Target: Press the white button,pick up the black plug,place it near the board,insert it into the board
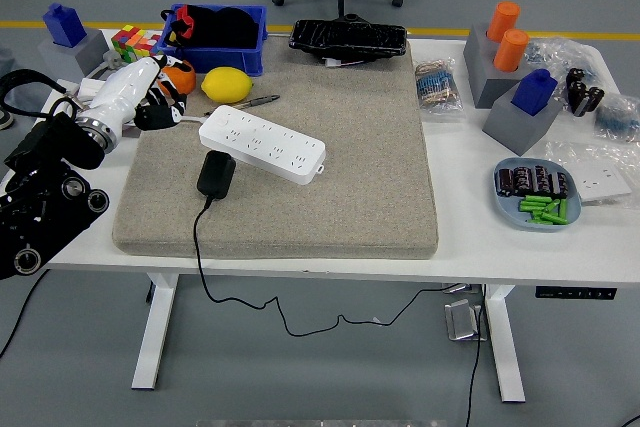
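head view over a white table: the robot's black left arm comes in from the lower left, its white left hand raised at the left edge of a grey felt-like mat; whether its fingers are curled or loose cannot be told. on the mat, a boxy black plug trailing a thin cord lies touching a long, glossy white power board. beyond sit a lemon and a blue plastic bin.

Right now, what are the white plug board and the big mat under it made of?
The white plug board looks like hard, smooth plastic: glossy, with crisp edges. The mat looks like soft felt or foam: dull beige, speckled, with thick rounded edges. I can't tell which.
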You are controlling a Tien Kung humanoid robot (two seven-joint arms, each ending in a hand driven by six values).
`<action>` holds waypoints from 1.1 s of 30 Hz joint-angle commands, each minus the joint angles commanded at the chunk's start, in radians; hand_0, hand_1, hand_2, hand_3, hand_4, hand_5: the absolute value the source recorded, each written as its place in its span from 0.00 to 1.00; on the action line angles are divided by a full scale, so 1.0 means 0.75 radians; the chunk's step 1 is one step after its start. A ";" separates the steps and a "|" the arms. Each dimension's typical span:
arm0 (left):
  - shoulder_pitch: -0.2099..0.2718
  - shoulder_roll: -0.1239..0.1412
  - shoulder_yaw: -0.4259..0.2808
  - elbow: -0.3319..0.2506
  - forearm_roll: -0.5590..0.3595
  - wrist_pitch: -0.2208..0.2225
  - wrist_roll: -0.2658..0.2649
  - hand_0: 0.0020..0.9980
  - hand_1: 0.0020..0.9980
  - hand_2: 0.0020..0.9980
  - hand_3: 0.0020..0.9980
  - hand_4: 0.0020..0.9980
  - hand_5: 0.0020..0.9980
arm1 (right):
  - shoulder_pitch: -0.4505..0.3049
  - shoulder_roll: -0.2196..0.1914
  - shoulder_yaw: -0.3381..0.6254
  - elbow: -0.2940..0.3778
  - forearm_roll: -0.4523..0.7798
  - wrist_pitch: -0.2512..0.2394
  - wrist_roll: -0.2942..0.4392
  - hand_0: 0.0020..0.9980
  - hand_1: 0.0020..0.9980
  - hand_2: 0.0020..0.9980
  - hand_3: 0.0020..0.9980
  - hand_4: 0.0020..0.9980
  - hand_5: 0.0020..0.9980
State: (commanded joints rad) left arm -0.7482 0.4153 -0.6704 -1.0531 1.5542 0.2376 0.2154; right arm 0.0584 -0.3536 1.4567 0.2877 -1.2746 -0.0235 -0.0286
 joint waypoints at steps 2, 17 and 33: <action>-0.030 -0.015 0.033 0.023 -0.013 -0.011 0.005 0.06 0.04 0.13 0.76 0.00 0.00 | 0.001 -0.001 -0.001 0.000 0.000 0.000 0.000 0.75 0.63 0.61 0.60 0.67 0.37; -0.289 -0.191 0.450 0.354 -0.199 -0.161 0.142 0.06 0.04 0.11 0.74 0.00 0.00 | 0.005 -0.006 -0.012 -0.001 0.013 0.002 -0.002 0.75 0.63 0.61 0.60 0.67 0.37; -0.384 -0.299 0.676 0.559 -0.355 -0.174 0.148 0.05 0.04 0.11 0.74 0.00 0.00 | 0.016 -0.013 -0.026 0.002 0.020 0.003 -0.002 0.75 0.63 0.61 0.60 0.67 0.37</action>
State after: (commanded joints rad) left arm -1.0362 0.1907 -0.1637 -0.6337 1.2879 0.1070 0.3267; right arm 0.0701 -0.3631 1.4368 0.2889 -1.2595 -0.0211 -0.0304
